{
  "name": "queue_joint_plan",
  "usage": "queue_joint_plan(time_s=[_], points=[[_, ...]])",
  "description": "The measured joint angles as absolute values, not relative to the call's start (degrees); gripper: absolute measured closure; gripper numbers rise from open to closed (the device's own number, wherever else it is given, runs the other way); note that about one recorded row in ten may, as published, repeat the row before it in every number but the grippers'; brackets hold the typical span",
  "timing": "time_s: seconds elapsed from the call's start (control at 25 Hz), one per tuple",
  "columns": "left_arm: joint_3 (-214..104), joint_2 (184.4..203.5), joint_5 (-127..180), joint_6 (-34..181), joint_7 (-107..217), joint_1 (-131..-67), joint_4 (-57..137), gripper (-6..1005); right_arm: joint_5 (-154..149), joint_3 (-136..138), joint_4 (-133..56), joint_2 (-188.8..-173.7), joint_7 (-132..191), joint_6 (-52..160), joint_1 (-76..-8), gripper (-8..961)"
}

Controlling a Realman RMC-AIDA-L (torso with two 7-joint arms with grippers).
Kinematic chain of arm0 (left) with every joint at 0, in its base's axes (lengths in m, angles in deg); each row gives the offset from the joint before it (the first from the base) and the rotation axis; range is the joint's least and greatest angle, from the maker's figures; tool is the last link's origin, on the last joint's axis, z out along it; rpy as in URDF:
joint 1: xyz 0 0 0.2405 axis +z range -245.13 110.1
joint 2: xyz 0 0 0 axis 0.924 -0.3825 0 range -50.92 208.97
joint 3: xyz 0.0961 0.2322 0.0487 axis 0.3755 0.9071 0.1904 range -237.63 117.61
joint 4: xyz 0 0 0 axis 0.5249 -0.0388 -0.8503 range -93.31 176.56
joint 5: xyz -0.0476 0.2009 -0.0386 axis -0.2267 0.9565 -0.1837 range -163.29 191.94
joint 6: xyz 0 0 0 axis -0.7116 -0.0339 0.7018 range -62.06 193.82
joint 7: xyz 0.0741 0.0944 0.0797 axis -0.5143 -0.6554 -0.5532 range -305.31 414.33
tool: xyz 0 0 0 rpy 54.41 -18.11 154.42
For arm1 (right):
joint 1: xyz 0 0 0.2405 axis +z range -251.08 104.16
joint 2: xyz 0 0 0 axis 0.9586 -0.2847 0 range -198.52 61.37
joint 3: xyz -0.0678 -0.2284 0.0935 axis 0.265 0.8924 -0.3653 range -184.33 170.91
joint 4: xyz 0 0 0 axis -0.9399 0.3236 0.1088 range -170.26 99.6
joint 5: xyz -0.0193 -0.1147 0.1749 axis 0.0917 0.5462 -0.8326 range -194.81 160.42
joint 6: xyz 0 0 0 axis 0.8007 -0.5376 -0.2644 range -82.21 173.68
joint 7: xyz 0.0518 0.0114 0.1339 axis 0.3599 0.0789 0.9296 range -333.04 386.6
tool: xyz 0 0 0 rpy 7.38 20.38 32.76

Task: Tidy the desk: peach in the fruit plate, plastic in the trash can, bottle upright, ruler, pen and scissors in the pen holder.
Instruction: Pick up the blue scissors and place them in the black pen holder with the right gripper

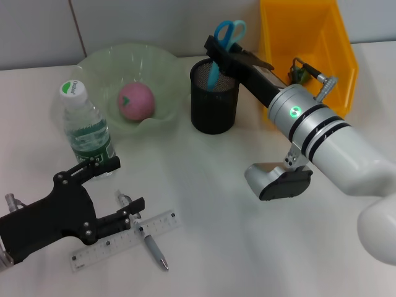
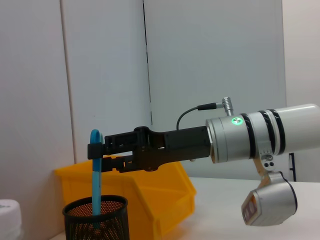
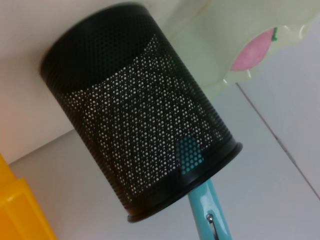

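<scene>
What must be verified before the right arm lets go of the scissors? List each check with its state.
1. Right gripper shut on the scissors: ok.
2. Scissors' lower end inside the pen holder: ok.
3. Pen holder upright: ok.
4. Scissors resting on the holder's bottom: cannot tell.
5. Ruler and pen in the holder: not ok, both lie on the table by the open left gripper.

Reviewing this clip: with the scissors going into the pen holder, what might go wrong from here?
The right gripper is shut on the scissors, blades down inside the pen holder. The light mesh cup might tip or slide if the arm pulls sideways before letting go. The fruit plate sits close beside it and may get nudged. The left gripper is near the ruler and pen; the ruler lies flat, so a pinch may slip.
</scene>
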State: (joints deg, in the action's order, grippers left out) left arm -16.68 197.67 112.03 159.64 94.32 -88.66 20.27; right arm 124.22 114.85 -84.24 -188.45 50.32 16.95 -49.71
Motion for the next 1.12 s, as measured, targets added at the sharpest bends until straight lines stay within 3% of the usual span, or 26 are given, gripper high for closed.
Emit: queue_joint_plan(time_s=[0.32, 1.12], points=[[-16.68, 197.66, 111.96, 159.66, 92.72, -88.26, 20.28, 170, 105.89, 121.96, -86.38, -188.43, 41.82, 12.52, -49.27, 386], [-16.76, 197.51, 110.78, 159.89, 91.61, -87.74, 20.29, 170, 107.42, 121.8, -89.07, -187.87, 38.81, 13.92, -51.2, 383]])
